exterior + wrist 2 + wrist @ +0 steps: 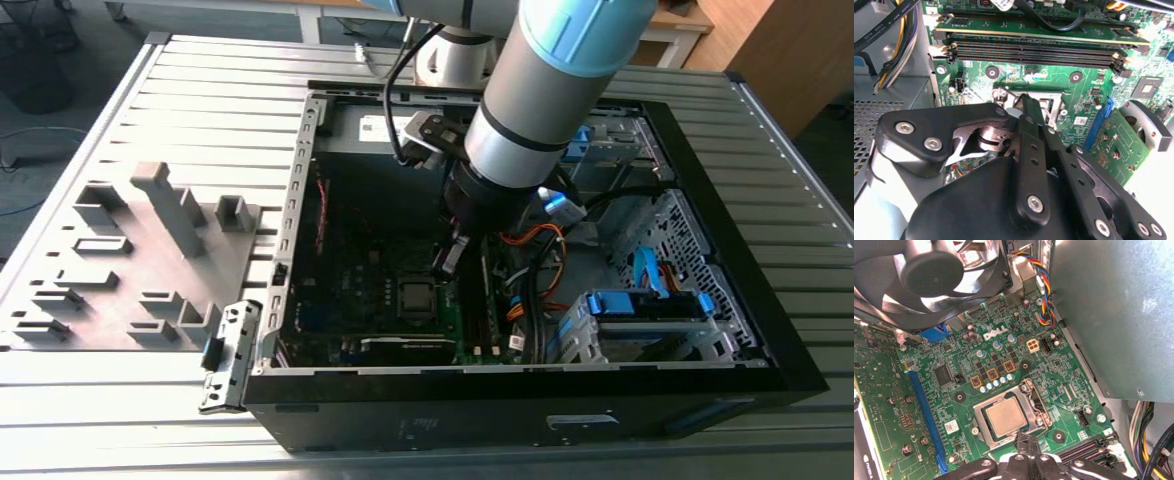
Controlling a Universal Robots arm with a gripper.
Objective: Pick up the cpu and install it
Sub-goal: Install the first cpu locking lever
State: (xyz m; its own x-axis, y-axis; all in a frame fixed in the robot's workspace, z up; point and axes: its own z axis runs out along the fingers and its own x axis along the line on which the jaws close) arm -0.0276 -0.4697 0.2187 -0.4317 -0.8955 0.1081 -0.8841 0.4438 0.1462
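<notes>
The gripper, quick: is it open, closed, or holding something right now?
Gripper: closed, fingertips pressed together, holding nothing, just beside the cpu that lies in its socket on the motherboard.

A ribbed metal table (200,90) carries an open black computer case (534,415) lying on its side. Beside it, toward the exterior view's left, lies a grey fixture tray (120,260) with upright blocks.
</notes>
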